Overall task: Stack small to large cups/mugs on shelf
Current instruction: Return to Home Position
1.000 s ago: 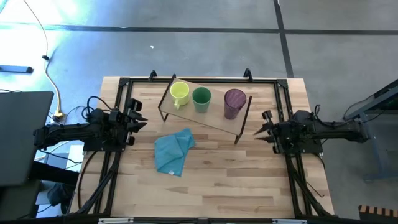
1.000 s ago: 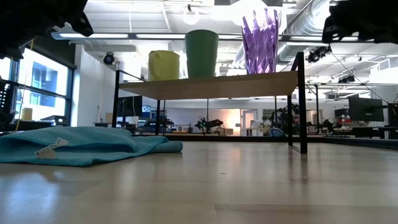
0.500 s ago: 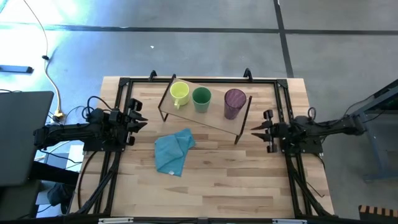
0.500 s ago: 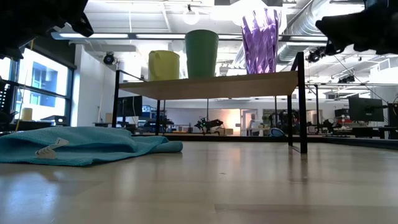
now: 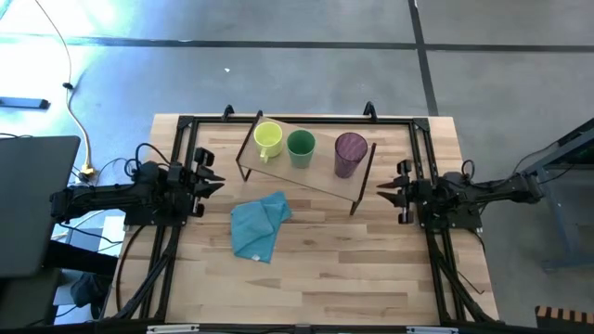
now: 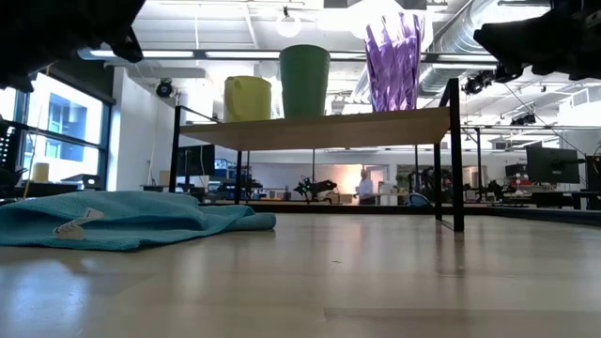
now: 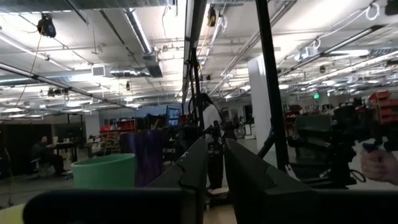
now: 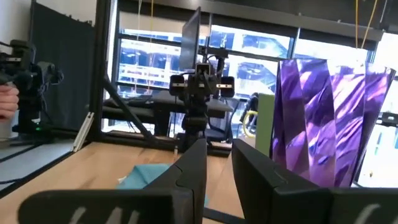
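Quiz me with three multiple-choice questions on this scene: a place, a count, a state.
1. Where does the blue cloth lie? A. On the shelf. B. On the table near the shelf. C. Inside a cup.
2. How many cups stand on the shelf? A. Two. B. Three. C. Four.
3. How does the purple tumbler stand? A. Upright. B. On its side. C. Upside down.
Answers: 1 B, the cloth lies on the bare table; 2 B, yellow mug, green cup and tumbler stand in a row; 3 A, its open mouth faces up.
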`<action>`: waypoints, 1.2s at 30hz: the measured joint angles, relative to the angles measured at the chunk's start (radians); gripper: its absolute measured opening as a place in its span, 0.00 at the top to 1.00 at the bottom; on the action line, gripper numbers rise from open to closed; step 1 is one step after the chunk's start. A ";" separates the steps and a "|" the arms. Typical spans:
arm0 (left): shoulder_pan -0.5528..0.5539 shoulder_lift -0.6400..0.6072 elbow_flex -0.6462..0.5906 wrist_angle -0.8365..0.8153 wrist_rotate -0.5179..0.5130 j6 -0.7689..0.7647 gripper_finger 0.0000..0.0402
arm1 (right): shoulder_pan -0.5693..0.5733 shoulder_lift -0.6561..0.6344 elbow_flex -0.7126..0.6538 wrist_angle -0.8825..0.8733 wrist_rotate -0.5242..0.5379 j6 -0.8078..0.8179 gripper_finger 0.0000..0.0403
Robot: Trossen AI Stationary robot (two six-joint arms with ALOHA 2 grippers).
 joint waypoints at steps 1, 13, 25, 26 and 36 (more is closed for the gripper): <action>0.000 0.000 0.000 -0.009 -0.004 0.005 0.88 | 0.000 0.000 0.000 -0.006 0.000 0.003 0.83; 0.000 0.000 0.000 0.037 -0.016 -0.013 0.88 | 0.000 0.000 0.000 -0.011 0.019 0.008 0.83; 0.000 0.000 0.000 -0.056 -0.243 -0.079 0.88 | 0.000 0.000 0.000 -0.011 0.072 0.052 0.83; 0.000 0.000 0.000 -0.078 -0.242 -0.082 0.88 | 0.000 0.000 0.000 -0.011 0.077 0.052 0.83; -0.001 0.000 0.000 -0.247 -0.210 -0.099 0.88 | 0.000 0.000 -0.001 -0.019 0.089 0.051 0.83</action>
